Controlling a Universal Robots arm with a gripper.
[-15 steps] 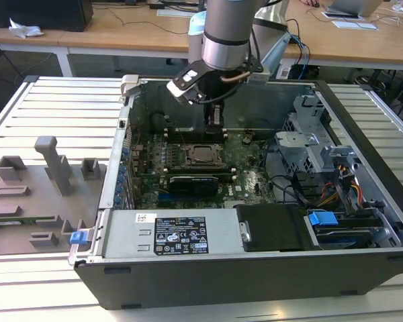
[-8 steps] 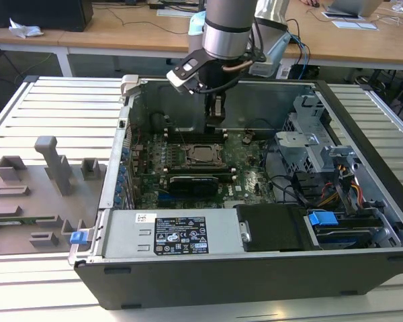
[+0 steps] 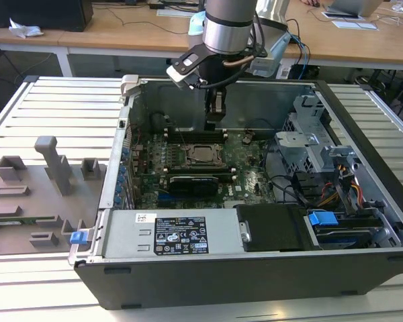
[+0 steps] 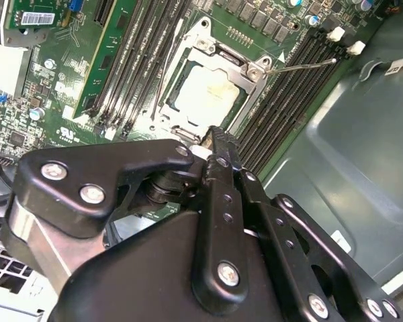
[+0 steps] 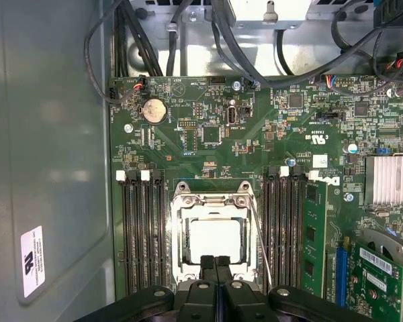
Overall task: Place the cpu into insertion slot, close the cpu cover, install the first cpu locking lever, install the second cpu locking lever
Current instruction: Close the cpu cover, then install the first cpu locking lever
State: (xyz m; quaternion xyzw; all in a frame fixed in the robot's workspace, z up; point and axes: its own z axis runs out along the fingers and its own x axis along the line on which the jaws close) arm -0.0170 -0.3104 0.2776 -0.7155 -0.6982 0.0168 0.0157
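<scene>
Plainly, I am at the lever stage: the cpu [image 5: 215, 238] already lies in the insertion slot [image 3: 203, 153], near the middle of the green motherboard [image 5: 208, 134] and toward the far wall of the open computer case [image 3: 255, 268]. The cpu cover [image 5: 180, 231] lies flat over it, with the silvery chip showing through the frame's square opening. My tool [image 5: 215, 263] hangs just above one edge of the socket, its two fingers pressed together with nothing between them. A thin wire lever [image 5: 260, 241] runs beside the cover, slanting away from the frame rather than sitting under a catch, so I judge it unlatched. In the second wrist view it juts from the socket's corner out over the memory slots [image 4: 285, 107]. I cannot tell whether the lever on the opposite side is latched. Seating this wire, as I judge it, calls for a closed fingertip set squarely on the thin rod, pressing it down and then inward under its hook. The contact must be narrow and steady, since the rod could slip off the pad or spring back up.
</scene>
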